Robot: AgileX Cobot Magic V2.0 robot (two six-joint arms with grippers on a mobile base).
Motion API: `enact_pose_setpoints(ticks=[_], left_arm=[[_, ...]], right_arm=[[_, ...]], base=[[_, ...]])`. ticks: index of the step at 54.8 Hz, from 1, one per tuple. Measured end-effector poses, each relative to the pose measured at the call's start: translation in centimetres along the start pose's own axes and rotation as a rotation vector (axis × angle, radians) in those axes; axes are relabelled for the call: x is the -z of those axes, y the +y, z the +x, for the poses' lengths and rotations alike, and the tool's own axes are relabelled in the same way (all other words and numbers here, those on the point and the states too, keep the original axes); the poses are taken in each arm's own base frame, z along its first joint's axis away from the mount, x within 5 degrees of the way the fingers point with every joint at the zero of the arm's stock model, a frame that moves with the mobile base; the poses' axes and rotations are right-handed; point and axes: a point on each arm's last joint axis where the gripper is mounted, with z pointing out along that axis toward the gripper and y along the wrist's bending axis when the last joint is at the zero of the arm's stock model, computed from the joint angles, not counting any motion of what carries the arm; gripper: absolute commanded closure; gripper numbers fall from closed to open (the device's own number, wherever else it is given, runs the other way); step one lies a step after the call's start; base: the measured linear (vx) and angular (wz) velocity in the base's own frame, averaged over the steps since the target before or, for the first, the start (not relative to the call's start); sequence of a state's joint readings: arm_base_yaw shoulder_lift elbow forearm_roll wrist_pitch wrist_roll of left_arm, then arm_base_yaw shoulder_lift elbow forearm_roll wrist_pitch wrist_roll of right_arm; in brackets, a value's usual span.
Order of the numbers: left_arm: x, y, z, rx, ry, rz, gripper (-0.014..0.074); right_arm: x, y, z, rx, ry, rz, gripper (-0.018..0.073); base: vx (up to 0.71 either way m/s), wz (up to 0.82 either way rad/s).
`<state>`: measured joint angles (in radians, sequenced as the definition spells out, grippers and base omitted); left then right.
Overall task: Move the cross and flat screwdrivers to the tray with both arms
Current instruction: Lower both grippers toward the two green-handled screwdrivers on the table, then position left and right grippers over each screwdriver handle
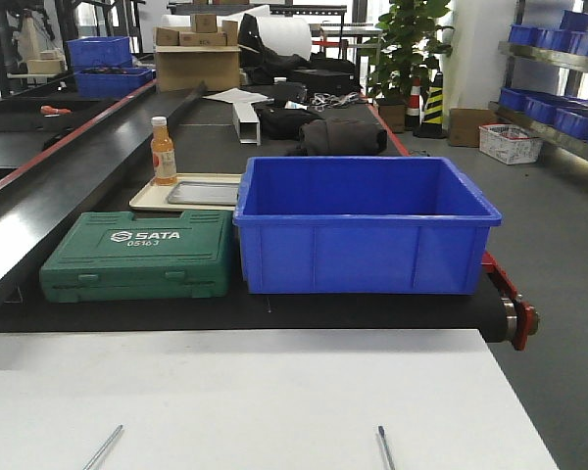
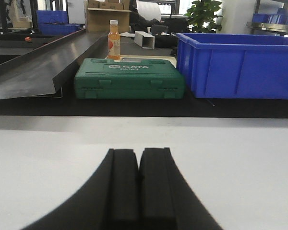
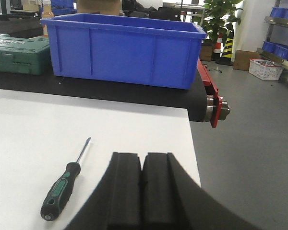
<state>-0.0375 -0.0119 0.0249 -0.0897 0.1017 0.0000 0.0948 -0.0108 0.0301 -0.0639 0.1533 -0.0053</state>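
Two screwdrivers lie on the white table (image 1: 274, 392); the front view shows only their thin steel shafts, one at the bottom left (image 1: 104, 446) and one at the bottom right (image 1: 383, 446). In the right wrist view one screwdriver (image 3: 62, 188) with a black and green handle lies just left of my right gripper (image 3: 142, 156), tip pointing away; the gripper is shut and empty. My left gripper (image 2: 138, 152) is also shut and empty above bare table, with no screwdriver in its view. The grey metal tray (image 1: 204, 192) rests on a beige tray (image 1: 152, 203) behind the green case.
A green SATA tool case (image 1: 137, 257) and a big blue bin (image 1: 363, 225) stand on the black belt beyond the white table. An orange bottle (image 1: 163, 152) stands by the trays. The table's right edge (image 3: 194, 143) drops to the floor.
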Motion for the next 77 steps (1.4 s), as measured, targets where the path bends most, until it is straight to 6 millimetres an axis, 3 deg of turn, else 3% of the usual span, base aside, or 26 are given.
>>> enact_pose_setpoints(ticks=[8,20,24,31,35,41,51,66,77], left_arm=[[0.0,0.0,-0.6,0.0,-0.065,0.0,0.0602],[0.3,-0.1,-2.6,0.006,-0.173,0.004,0.0601],[0.7,-0.3,-4.3,0.006,-0.223,0.009,0.0599],[1.1,-0.7,-8.5,0.006,-0.274,0.015,0.058],[0.7,-0.9,-10.5,0.0,-0.251,0.015,0.0562],[-0.9,-1.1,-12.3,-0.007,-0.16,0.01,0.0527],[-4.7,-0.9,-10.8,-0.008,0.079,-0.006,0.0412],[-9.0,-0.6,-7.3,-0.005,0.366,-0.029,0.0109],[-11.4,-0.4,-5.6,-0.035,0.474,-0.033,0.0057]], right_arm=[[0.0,0.0,-0.1,0.004,-0.014,0.0,0.0567],[0.2,0.0,-2.0,-0.007,-0.204,0.0,0.0567],[0.1,-0.1,-3.2,-0.008,-0.194,0.0,0.0567],[-0.3,-0.4,-7.3,-0.008,-0.19,0.002,0.0565],[-0.9,-0.5,-9.5,-0.008,-0.185,0.002,0.0562],[-2.5,-0.6,-10.8,-0.008,-0.13,-0.002,0.0543],[-5.6,-0.5,-9.3,-0.026,0.068,-0.012,0.0434],[-8.8,-0.3,-6.6,-0.054,0.287,-0.02,0.0161],[-10.4,-0.2,-5.2,-0.061,0.367,-0.023,0.0115]], base=[[0.0,0.0],[0.0,0.0],[0.0,0.0],[0.0,0.0],[0.0,0.0],[0.0,0.0],[0.0,0.0],[0.0,0.0],[0.0,0.0]])
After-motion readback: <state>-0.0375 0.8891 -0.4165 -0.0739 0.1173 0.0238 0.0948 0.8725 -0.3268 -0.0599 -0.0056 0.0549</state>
